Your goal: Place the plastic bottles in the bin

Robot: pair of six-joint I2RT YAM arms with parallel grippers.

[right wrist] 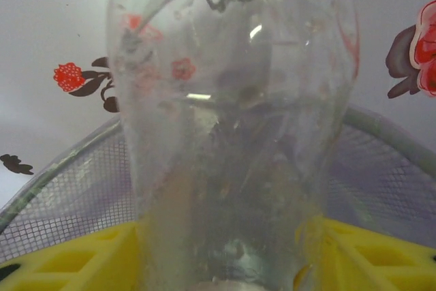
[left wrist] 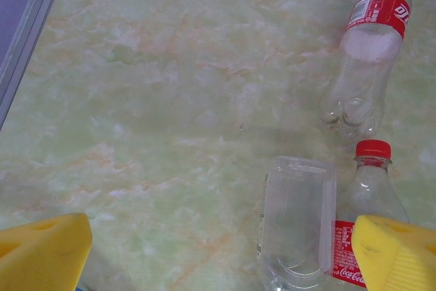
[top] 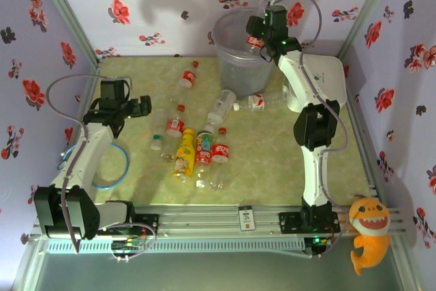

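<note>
- This is a purpose-built robot test booth of the kind found in a lab, seen from above. It is not a home or a shop.
- A left arm (top: 92, 144) and a right arm (top: 317, 73), both white and black, are bolted to an aluminium rail (top: 204, 219) at the table's near edge.
- The table top (top: 272, 161) is a pale green marble-pattern sheet.
- Flat panels (top: 136, 5) printed with red and dark flowers wall in three sides, meeting at metal corner posts (top: 68, 15).
- Grey cables (top: 318, 15) loop openly off the arms.
- Plastic bottles (top: 184, 151) lie scattered like staged props near a translucent bin (top: 235, 66).
- An orange plush toy (top: 370, 233) hangs at the rail's right end.
</note>
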